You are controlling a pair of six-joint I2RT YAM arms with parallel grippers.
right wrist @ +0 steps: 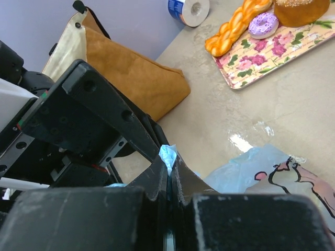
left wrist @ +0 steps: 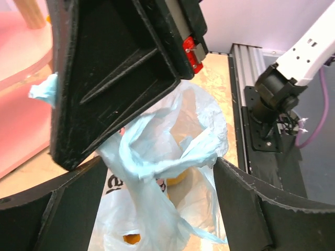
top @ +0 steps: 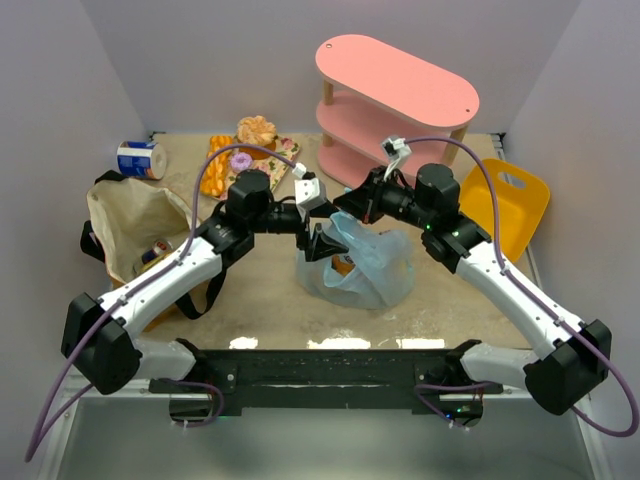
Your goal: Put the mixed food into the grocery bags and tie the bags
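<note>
Top external view: the blue plastic bag [top: 368, 265] sits in the middle of the counter [top: 460, 290], a little toward the near edge. Both of your sets of jaws meet at its upper left side, over the gathered handles.

Your right jaws are clenched on the bag's handle. In the right wrist view a small tuft of light-blue plastic [right wrist: 167, 153] pokes out above the closed tips. The rest of the bag spreads on the counter below and to the right, its pink print showing.

Your left jaws are released and stand wide apart. In the left wrist view the twisted handles [left wrist: 157, 161] rise between the two fingers [left wrist: 251, 204] and are not pinched. The black body of the right jaws crosses just above them, with the blue tuft at its left side. Through the thin plastic you can see orange and yellow food [left wrist: 175, 178] low in the bag, beneath the left jaws.

The tan tote [top: 130, 215] stands open at the counter's left edge, well apart from both sets of jaws. A blue-and-white roll [top: 140, 160] lies near the far left corner. Along the far edge a flowered tray [right wrist: 251, 60] carries braided bread [right wrist: 233, 29], a purple doughnut [right wrist: 263, 23] and a round bun [top: 257, 130]. A pink shelf [top: 395, 85] stands at the far edge right of the middle. A yellow basket [top: 510, 205] lies at the right edge.
</note>
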